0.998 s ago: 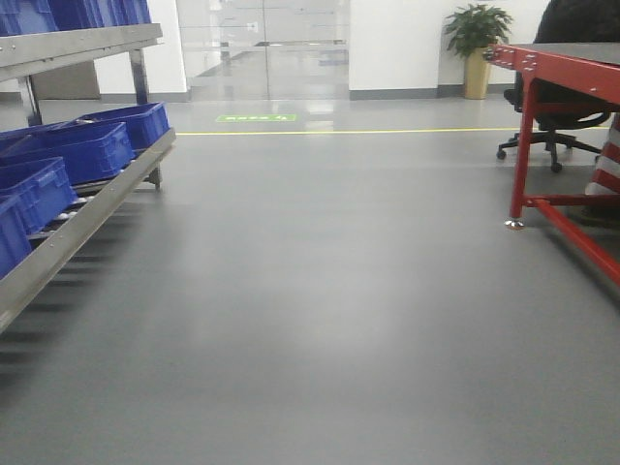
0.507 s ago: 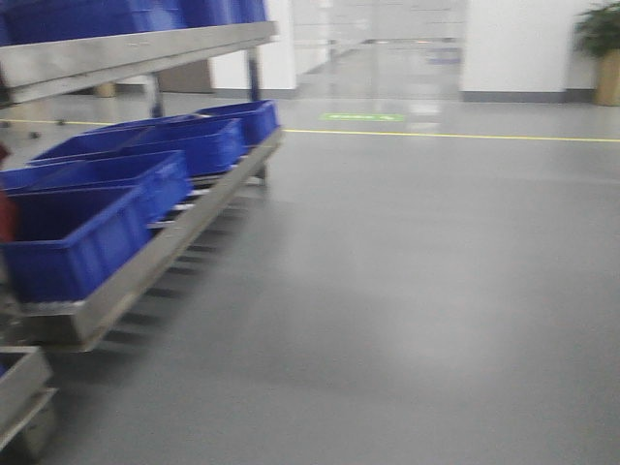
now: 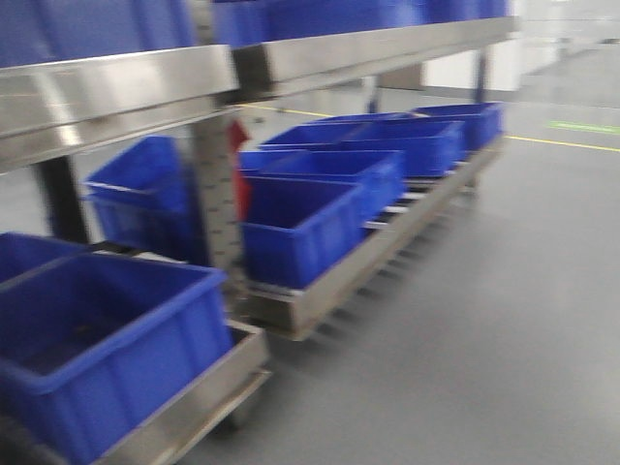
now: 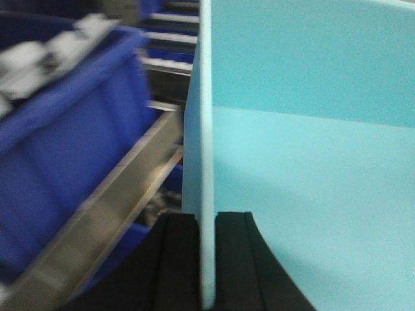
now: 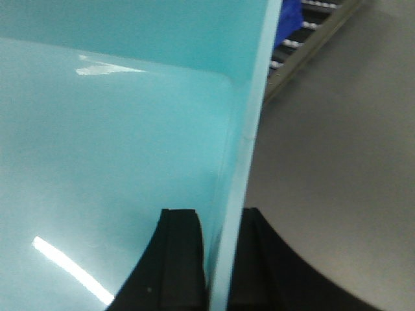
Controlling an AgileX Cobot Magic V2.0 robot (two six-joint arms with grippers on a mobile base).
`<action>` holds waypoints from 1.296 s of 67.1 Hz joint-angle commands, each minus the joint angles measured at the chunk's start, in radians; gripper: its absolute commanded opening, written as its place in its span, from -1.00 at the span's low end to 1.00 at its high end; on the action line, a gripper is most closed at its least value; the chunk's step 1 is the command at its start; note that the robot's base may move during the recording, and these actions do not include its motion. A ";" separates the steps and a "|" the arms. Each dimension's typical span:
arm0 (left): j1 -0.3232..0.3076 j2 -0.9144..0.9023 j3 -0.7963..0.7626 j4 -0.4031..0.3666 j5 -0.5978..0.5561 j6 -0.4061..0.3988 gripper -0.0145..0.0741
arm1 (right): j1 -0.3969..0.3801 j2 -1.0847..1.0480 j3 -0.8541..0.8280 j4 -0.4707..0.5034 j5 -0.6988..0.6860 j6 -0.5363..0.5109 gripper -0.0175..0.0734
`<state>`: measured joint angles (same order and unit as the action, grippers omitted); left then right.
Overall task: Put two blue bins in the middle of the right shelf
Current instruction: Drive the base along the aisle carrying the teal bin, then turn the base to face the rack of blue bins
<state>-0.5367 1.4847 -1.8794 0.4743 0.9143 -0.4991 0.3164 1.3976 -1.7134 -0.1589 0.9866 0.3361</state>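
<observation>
Right, your left gripper is clamped on the pale blue bin: one black finger sits outside the upright wall, the other inside, and both press against the plastic. Just to its left, a dark blue bin sits behind a steel rail that slants across the view. On the other side, your right gripper is pinched the same way on a pale blue wall, with a finger on each face of the rim. Both arms hold one bin, by opposite walls. Beyond that rim you see grey floor and, at the top corner, the edge of a roller rack. Out front the view is blurred, but the steel shelving fills the left half. A big blue bin sits nearest you on the low level. A row of blue bins runs away along the next low shelf, one behind another. More blue bins line the shelf above. A yellow floor line crosses at far right.
</observation>
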 commanded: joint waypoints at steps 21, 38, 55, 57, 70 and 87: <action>-0.008 -0.008 -0.011 -0.018 -0.074 -0.002 -0.92 | 0.008 -0.004 -0.006 0.026 -0.045 -0.022 -0.98; -0.008 -0.008 -0.011 -0.018 -0.074 -0.002 -0.92 | 0.008 -0.004 -0.006 0.026 -0.045 -0.022 -0.98; -0.008 -0.008 -0.011 -0.018 -0.074 -0.002 -0.92 | 0.008 -0.004 -0.006 0.026 -0.045 -0.022 -0.98; -0.008 -0.008 -0.011 -0.018 -0.074 -0.002 -0.92 | 0.008 -0.004 -0.006 0.026 -0.045 -0.022 -0.98; -0.008 -0.008 -0.011 -0.018 -0.076 -0.002 -0.92 | 0.008 -0.004 -0.006 0.026 -0.045 -0.022 -0.98; -0.008 -0.008 -0.011 -0.018 -0.076 -0.002 -0.92 | 0.008 -0.004 -0.006 0.026 -0.045 -0.022 -0.98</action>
<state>-0.5367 1.4847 -1.8794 0.4818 0.9143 -0.4991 0.3164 1.3994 -1.7134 -0.1513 0.9847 0.3361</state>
